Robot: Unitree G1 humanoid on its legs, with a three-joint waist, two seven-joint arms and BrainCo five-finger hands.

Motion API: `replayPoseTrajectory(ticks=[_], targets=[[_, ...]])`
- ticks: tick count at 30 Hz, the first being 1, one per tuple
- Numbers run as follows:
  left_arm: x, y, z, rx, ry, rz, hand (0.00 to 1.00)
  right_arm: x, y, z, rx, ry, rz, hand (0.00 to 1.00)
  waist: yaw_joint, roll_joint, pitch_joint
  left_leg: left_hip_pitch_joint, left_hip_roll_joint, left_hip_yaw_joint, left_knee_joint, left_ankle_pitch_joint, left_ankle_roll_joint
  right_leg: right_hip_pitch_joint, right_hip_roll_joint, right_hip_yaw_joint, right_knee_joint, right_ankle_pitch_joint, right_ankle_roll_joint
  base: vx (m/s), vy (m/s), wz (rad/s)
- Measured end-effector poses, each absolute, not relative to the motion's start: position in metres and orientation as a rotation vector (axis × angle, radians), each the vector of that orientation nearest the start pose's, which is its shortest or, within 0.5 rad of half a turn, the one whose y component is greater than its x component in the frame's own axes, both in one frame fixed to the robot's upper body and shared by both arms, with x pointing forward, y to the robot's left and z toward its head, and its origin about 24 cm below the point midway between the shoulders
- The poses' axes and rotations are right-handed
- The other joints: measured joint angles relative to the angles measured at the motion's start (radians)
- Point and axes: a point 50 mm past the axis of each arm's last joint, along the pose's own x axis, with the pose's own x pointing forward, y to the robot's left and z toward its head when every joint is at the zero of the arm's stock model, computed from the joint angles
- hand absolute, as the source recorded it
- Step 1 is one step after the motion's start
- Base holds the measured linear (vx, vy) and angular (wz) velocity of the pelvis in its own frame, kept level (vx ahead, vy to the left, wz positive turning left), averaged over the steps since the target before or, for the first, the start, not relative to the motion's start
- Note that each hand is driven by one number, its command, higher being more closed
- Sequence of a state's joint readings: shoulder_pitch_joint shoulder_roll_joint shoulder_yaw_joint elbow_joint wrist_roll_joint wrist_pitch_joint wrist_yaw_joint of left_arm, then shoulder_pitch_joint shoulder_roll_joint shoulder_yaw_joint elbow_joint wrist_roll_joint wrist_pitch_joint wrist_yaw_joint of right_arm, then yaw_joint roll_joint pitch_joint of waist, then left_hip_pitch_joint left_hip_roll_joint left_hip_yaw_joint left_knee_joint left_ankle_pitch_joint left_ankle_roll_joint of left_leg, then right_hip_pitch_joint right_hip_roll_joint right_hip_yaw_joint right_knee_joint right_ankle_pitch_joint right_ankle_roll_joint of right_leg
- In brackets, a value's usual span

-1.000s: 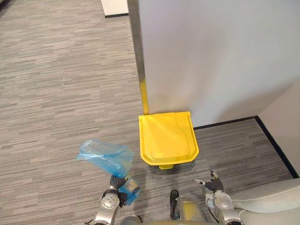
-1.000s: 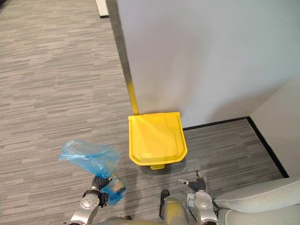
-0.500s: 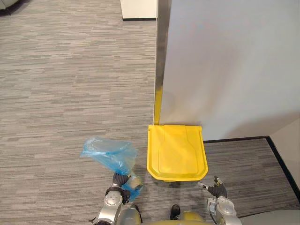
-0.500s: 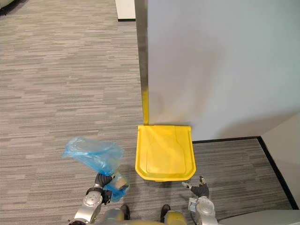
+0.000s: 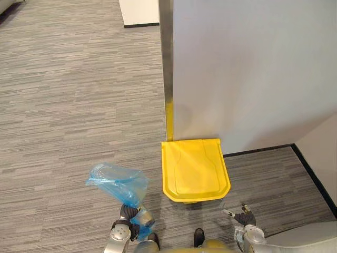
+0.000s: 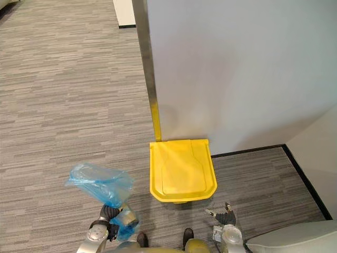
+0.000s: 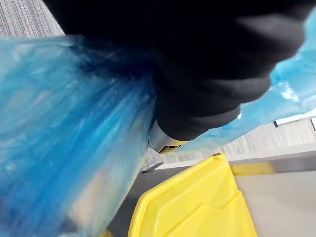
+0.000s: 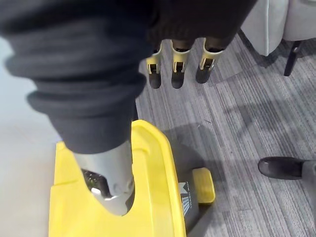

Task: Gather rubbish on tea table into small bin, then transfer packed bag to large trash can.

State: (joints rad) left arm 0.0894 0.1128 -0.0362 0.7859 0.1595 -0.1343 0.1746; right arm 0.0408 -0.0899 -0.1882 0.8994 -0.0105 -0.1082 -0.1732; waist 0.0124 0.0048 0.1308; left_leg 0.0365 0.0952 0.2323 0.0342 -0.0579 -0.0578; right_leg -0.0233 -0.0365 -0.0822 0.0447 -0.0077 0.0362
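A blue plastic bag bulges above my left hand, whose fingers are shut on its gathered neck; more of the bag fills the space beside the hand's dark cover in the left wrist view. The yellow trash can stands on the carpet against the wall, to the right of the bag, lid closed. Its lid and yellow foot pedal lie just beyond my right hand. My right hand hangs open and empty near the can's front right corner.
A grey partition wall with a metal edge strip rises right behind the can. A pale grey cushioned seat sits at the lower right. Striped grey carpet stretches away to the left.
The whole picture has shifted, so the camera has moved. The left hand keeps its hold on the blue bag and sits slightly lower in view. The right hand's pose is unchanged.
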Motion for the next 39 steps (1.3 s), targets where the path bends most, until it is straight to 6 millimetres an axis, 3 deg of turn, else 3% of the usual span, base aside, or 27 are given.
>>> replayPoseTrajectory(ticks=[13,17,20,22,25,27,28,31,33,35,39], targets=[[0.153,0.204,-0.121,0.333,0.724,0.143,1.0,0.159,-0.229,-0.123,-0.163,0.779,-0.36,0.0,0.001,-0.008,-0.003,-0.011,-0.008,0.018,-0.015,-0.009,0.01,-0.021,0.0,0.035,-0.031,0.012,0.009,0.02,0.005,-0.08],[0.154,0.212,-0.118,0.342,0.718,0.166,1.0,0.169,-0.231,-0.118,-0.179,0.754,-0.353,0.0,0.002,-0.011,-0.003,-0.035,-0.006,0.028,0.04,-0.053,0.02,-0.043,-0.003,0.062,-0.014,0.011,0.013,0.03,0.039,-0.22],[0.159,0.212,-0.116,0.344,0.704,0.161,1.0,0.175,-0.231,-0.115,-0.178,0.736,-0.352,0.0,-0.002,-0.013,0.005,-0.041,-0.01,0.033,0.073,-0.086,0.034,-0.101,-0.018,0.064,0.118,-0.037,0.041,0.0,0.061,-0.08],[0.173,0.21,-0.111,0.346,0.667,0.155,1.0,0.18,-0.229,-0.113,-0.178,0.722,-0.364,0.0,-0.01,-0.002,0.061,-0.005,0.003,0.008,0.097,-0.124,0.063,-0.226,-0.031,0.036,0.432,-0.079,0.099,-0.06,0.047,0.14],[0.183,0.207,-0.106,0.351,0.638,0.142,1.0,0.179,-0.229,-0.114,-0.178,0.724,-0.366,0.0,-0.025,-0.009,0.09,0.009,0.009,-0.023,0.159,-0.166,0.068,-0.259,-0.031,0.018,0.335,-0.102,0.085,0.04,0.033,0.37],[0.191,0.205,-0.102,0.351,0.616,0.137,1.0,0.176,-0.23,-0.114,-0.182,0.725,-0.378,0.0,-0.031,-0.039,0.101,0.016,0.005,-0.046,0.226,-0.198,0.044,-0.244,-0.033,-0.012,0.216,-0.022,0.067,0.22,-0.073,0.51],[0.196,0.202,-0.1,0.352,0.598,0.127,1.0,0.176,-0.23,-0.111,-0.176,0.705,-0.393,0.0,-0.014,-0.058,0.098,0.009,0.014,-0.054,0.274,-0.238,0.015,-0.193,-0.03,-0.003,0.174,0.067,0.019,0.21,-0.097,0.25],[0.2,0.197,-0.097,0.356,0.577,0.107,1.0,0.184,-0.228,-0.103,-0.157,0.651,-0.403,0.0,-0.022,-0.037,0.113,0.018,0.03,-0.058,0.284,-0.238,0.011,-0.196,-0.02,-0.016,0.228,0.021,-0.002,0.18,-0.086,0.14],[0.202,0.195,-0.094,0.35,0.556,0.105,1.0,0.179,-0.23,-0.104,-0.099,0.65,-0.451,0.0,-0.021,-0.03,0.113,0.062,0.041,-0.064,0.283,-0.244,-0.001,-0.189,-0.021,-0.03,0.318,-0.057,-0.012,0.2,-0.089,0.16],[0.203,0.195,-0.092,0.349,0.55,0.107,1.0,0.178,-0.232,-0.104,-0.071,0.649,-0.481,0.0,-0.018,-0.029,0.112,0.085,0.046,-0.063,0.279,-0.254,-0.016,-0.185,-0.017,-0.038,0.354,-0.087,-0.018,0.13,-0.053,0.05],[0.202,0.188,-0.094,0.326,0.552,0.102,1.0,0.175,-0.232,-0.105,-0.048,0.652,-0.494,0.0,-0.016,-0.03,0.111,0.089,0.06,-0.035,0.279,-0.254,-0.017,-0.186,-0.013,-0.038,0.355,-0.091,-0.02,0.06,-0.032,-0.05]])
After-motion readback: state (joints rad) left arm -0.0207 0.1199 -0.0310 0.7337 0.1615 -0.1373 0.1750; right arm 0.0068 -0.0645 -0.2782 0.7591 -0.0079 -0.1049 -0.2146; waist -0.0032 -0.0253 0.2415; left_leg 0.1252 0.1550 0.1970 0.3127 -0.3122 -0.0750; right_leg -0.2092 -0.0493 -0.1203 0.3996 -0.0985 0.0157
